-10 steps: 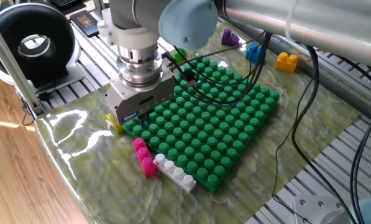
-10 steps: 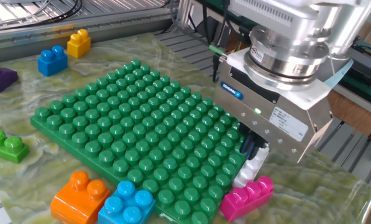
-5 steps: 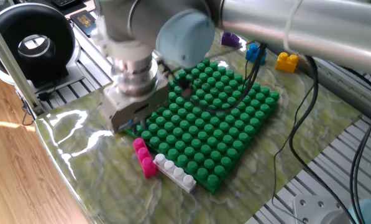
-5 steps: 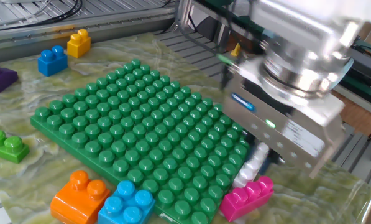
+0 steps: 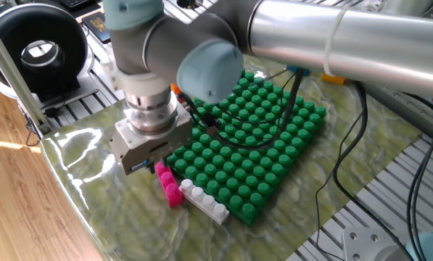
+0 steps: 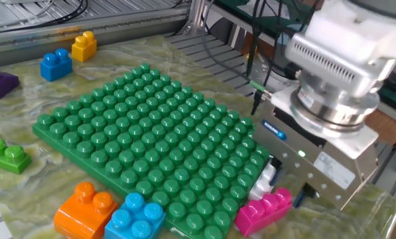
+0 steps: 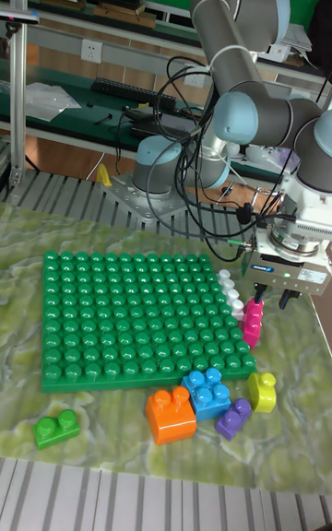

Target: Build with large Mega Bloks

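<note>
A: Sweep the tall fixed view from the left edge. What lies where?

B: Lower left, a green brick (image 7: 56, 429) alone on the mat. Then the green baseplate (image 7: 129, 319) fills the middle. Below its lower right corner sit an orange brick (image 7: 171, 414), a light blue brick (image 7: 210, 392), a purple brick (image 7: 234, 418) and a yellow brick (image 7: 262, 392), close together. Along the plate's right edge stands a white-grey brick (image 7: 231, 295), with a magenta brick (image 7: 253, 321) just beside it.

A: And the gripper (image 7: 269, 299)?

B: Right of centre, hanging over the magenta brick. Two dark fingers point down on either side of that brick's upper end, so the jaws look spread and hold nothing, though I cannot tell whether they touch it.

A: How should that brick handle?

B: I judge it light, hollow, stiff plastic with a glossy skin, so it may slide on the mat if nudged. Not fragile. The flat long sides below the studs look like the best place to pinch; the rounded studs would let it slip.

A: Any writing?

B: A small blue label on the gripper body in the other fixed view, mid right, too blurred to read. No brand shows on any brick.
</note>
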